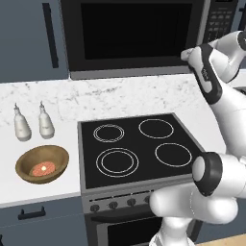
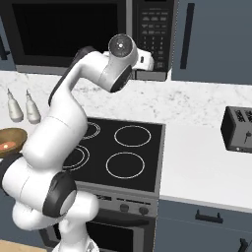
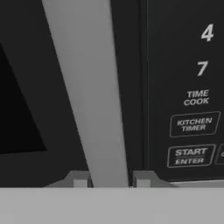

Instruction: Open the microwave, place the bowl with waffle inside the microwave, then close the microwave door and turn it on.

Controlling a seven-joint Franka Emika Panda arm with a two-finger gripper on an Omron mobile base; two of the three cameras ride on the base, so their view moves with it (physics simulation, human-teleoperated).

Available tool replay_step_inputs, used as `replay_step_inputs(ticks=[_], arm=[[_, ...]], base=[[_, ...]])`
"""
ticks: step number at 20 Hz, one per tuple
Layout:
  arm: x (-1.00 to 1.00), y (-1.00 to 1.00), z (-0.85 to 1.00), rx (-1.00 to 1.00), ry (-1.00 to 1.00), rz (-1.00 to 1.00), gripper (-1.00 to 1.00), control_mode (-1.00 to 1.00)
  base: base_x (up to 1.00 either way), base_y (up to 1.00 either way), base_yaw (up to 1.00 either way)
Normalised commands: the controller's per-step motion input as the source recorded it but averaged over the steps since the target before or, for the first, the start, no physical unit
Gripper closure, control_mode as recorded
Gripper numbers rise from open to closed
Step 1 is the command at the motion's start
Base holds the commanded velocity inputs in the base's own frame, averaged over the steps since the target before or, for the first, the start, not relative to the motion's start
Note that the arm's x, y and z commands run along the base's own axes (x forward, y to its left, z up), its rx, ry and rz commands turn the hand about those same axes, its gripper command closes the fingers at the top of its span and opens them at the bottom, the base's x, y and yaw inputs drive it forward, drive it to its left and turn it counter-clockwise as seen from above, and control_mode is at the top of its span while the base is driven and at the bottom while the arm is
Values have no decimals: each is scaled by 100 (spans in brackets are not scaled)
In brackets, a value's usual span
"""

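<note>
Straddling the microwave door's handle (image 3: 87, 87), pincer (image 3: 111, 180) raised.

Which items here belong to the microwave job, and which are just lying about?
Job: black-and-grey microwave, its dark glass door, grey door handle, brown wooden bowl, orange waffle.
Lying about: two white bottles, black cooktop, black toaster.

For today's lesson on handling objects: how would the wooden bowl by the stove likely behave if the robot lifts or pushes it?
The bowl looks rigid and wooden, so probably stiff and fairly light. Its smooth sides may slip in a pinch. The small waffle lies loose inside, so it could slide if the bowl tilts.
</note>
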Motion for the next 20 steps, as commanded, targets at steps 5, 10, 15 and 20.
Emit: replay_step_inputs(ticks=[5, 10, 15, 20], arm=[[-86, 33, -2, -1, -7, 3, 100, -100], [-100, 17, 29, -8, 4, 10, 100, -100], [-100, 18, 21, -7, 5, 6, 100, -100], [-100, 18, 0, 3, 1, -1, 100, -100]], base=[[0, 0, 0], [0, 0, 0], [0, 0, 0], [0, 0, 0]])
